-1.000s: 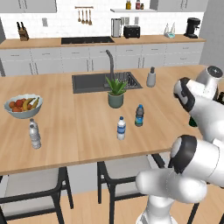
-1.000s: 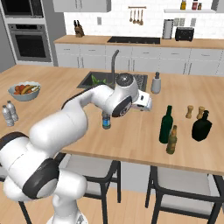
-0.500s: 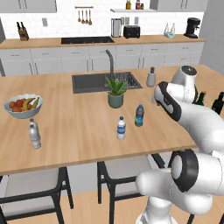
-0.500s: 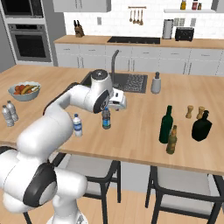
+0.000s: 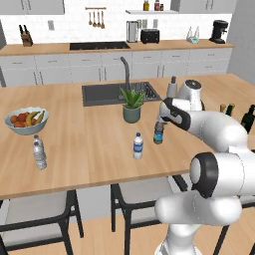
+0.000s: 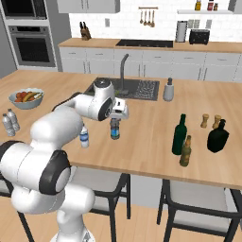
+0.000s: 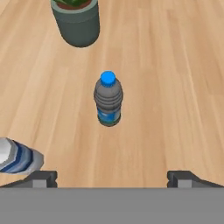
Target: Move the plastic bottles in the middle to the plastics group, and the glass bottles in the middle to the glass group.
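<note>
Since half a second ago I have swung the arm further across the bench, and the jaws (image 7: 112,177) now hang just short of the blue-capped bottle (image 7: 108,99), where before they were off to one side of it. The jaws stand wide apart with nothing between them; their two dark tips sit either side of the hand view's lower edge.

The blue-capped bottle stands upright straight ahead of the jaws, centred between the tips and touching neither. It is dark-tinted with a blue band round its lower body; I can read no writing on that label. Beyond it, further from the jaws, is the grey pot of the plant (image 7: 77,21). Off to the jaws' left, close by the left tip, stands the bottle with the dark blue cap, clear with a blue label, lettering too small to read.

From the right base view, the tall green bottle (image 6: 179,134) stands well away from the jaws along the bench (image 6: 151,142), just beside a smaller brown bottle (image 6: 185,151), with a squat black bottle (image 6: 218,136) and two wooden shakers (image 6: 211,121) past them. On the opposite side of the jaws, far down the bench, two clear bottles stand near the fruit bowl (image 5: 26,121).
</note>
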